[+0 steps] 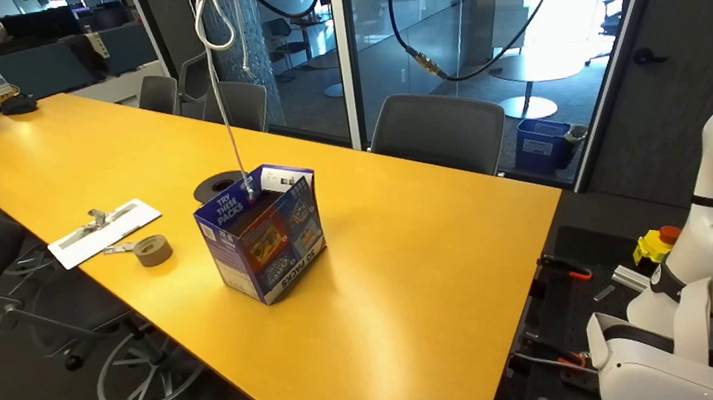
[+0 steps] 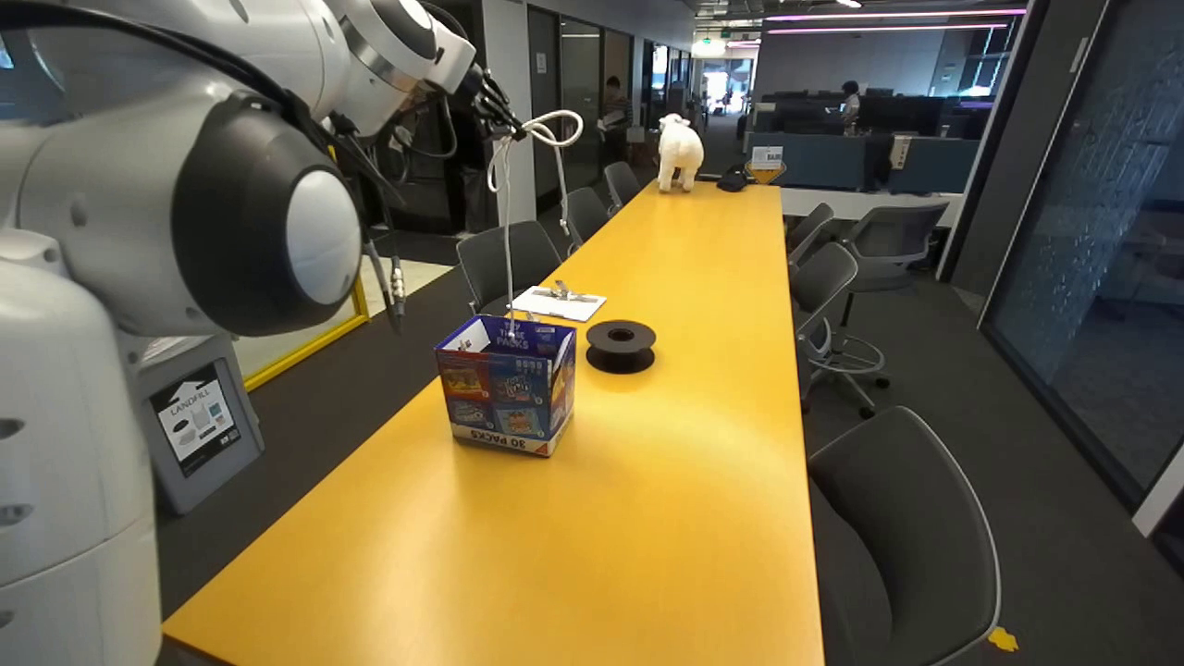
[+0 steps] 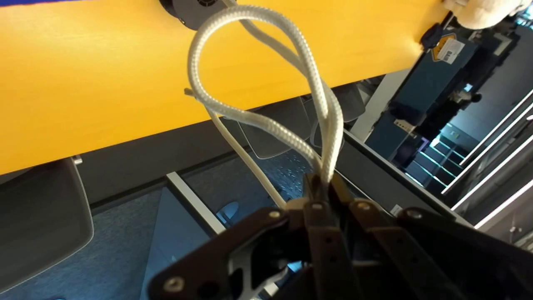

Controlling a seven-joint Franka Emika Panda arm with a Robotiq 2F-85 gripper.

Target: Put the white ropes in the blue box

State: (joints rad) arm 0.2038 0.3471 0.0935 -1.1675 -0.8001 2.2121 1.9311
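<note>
Black gripper clenches looped, braided white rope; I see one limp strand dangling into the mouth of a cube-shaped, dark-blue printed cardboard box, upright on glossy yellow table

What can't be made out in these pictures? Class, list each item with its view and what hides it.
Blue box, inside floor: hidden by its near walls, both exterior views.
White ropes, whether one or two are gripped: covered by the pincer, wrist view.
Dark spool: cut off by the top edge, wrist view.
Fine print on the box: too small, in an exterior view.
</note>
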